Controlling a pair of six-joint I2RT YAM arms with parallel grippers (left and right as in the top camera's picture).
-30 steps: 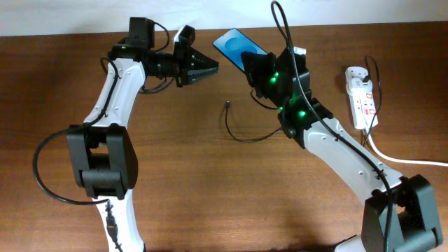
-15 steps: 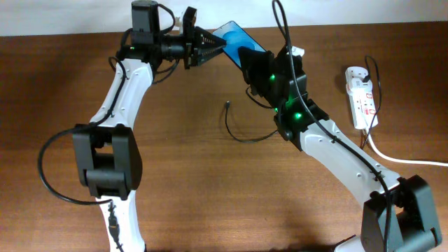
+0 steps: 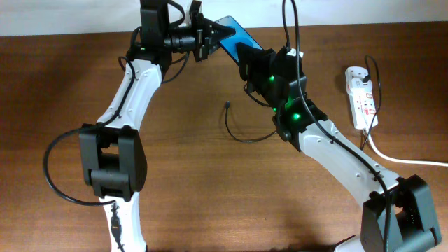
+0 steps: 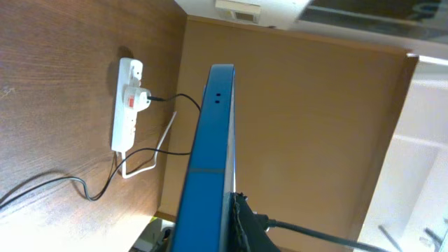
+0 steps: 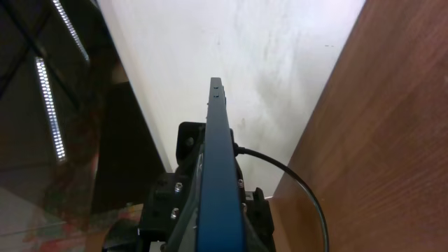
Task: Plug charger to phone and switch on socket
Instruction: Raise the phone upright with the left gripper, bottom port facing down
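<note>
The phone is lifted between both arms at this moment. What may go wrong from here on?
1. The left tool has its fingers on the phone, which the right tool seems to hold above the table; a push may twist or loosen it.
2. The charger is plugged into the power strip, held by no tool; its thin cable runs close to the right arm and may be dragged.

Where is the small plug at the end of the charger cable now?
In the overhead view the plug lies on the table near its middle, between the two arms, closer to the right arm, with the lifted phone beyond it.
</note>
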